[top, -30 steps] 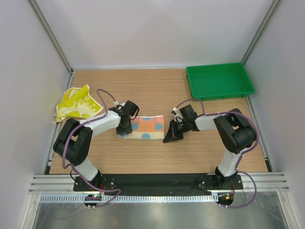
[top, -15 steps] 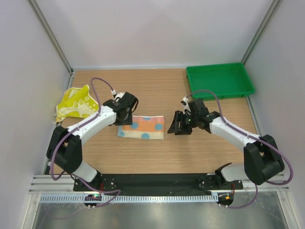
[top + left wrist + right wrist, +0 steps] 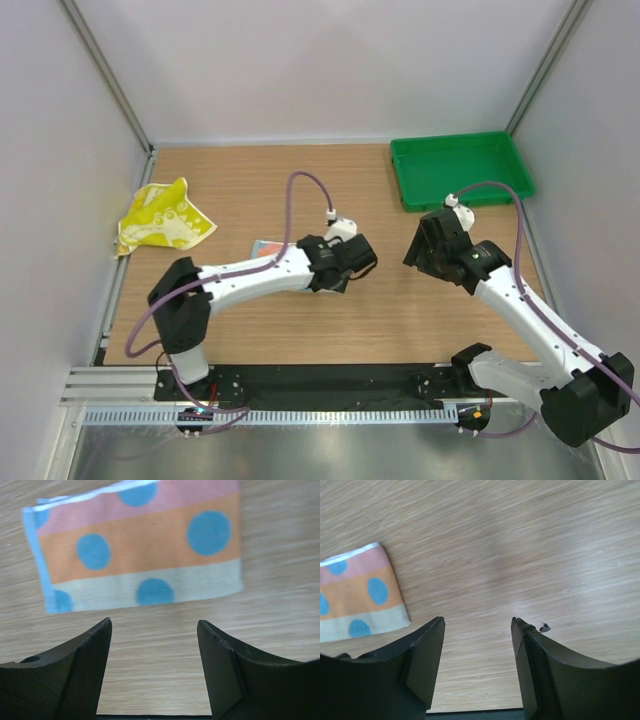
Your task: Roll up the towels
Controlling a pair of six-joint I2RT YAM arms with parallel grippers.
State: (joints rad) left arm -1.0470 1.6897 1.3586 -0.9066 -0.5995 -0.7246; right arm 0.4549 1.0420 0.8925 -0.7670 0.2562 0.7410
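Observation:
The light blue towel (image 3: 140, 545) lies flat on the wood as a folded strip, its orange, pink and pale bands dotted with blue. In the top view my left arm hides most of it, and only a corner (image 3: 265, 247) shows. My left gripper (image 3: 154, 630) (image 3: 336, 268) hovers open just off its long edge, holding nothing. My right gripper (image 3: 477, 625) (image 3: 422, 250) is open too and raised to the right, with the towel's end (image 3: 360, 597) at its left. The yellow towel (image 3: 163, 217) lies crumpled at the far left.
A green tray (image 3: 460, 168) stands at the back right corner. White walls close in the table on three sides. A purple cable (image 3: 305, 190) loops above the left arm.
Both grippers have opened and left the towel's ends. The left gripper swept right, its arm now over the towel. The right gripper rose and drew back to the right.

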